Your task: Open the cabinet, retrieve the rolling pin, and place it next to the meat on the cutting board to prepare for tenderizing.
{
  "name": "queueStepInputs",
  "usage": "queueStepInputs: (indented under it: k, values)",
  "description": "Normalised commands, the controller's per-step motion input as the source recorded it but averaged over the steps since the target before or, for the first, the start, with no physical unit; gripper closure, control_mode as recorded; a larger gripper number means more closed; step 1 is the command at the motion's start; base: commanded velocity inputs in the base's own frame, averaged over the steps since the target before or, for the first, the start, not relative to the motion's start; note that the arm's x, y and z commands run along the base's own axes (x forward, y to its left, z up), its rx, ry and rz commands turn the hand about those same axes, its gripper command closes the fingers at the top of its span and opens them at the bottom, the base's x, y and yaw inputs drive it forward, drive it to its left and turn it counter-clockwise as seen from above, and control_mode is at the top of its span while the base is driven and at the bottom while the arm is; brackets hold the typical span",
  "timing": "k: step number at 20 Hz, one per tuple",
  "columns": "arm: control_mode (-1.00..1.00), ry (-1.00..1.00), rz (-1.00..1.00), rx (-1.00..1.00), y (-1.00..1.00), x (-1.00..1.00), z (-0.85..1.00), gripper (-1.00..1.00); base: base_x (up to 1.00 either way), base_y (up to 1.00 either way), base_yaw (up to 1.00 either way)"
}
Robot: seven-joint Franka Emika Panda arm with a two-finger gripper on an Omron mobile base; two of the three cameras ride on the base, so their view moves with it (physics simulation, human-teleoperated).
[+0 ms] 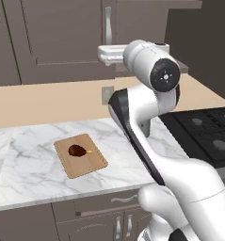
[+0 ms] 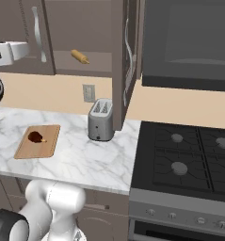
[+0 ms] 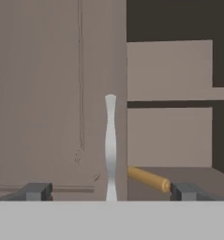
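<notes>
The gripper [image 3: 111,191] is hanging right at the cabinet [image 3: 57,93], jaws spread wide either side of the closed door's silver handle [image 3: 110,147]. The rolling pin [image 2: 79,56] is lying inside the cabinet beyond the swung-open door. The meat [image 1: 76,150] is sitting on the cutting board [image 1: 88,164], below the cabinet on the tabletop [image 1: 34,160].
</notes>
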Motion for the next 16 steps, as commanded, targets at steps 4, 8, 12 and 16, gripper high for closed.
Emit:
queueStepInputs:
  k: [4, 8, 12, 16]
  values:
    - [-1.00, 0.00, 0.00, 0.00, 0.00, 0.24, 0.00, -1.00, 0.00, 0.00, 0.00]
    - [-1.00, 0.00, 0.00, 0.00, 0.00, 0.20, 0.00, -1.00, 0.00, 0.00, 0.00]
    - [-1.00, 0.00, 0.00, 0.00, 0.00, 0.09, 0.00, -1.00, 0.00, 0.00, 0.00]
    - [-1.00, 0.01, 0.00, 0.00, 0.00, 0.15, -0.01, -1.00, 0.00, 0.00, 0.00]
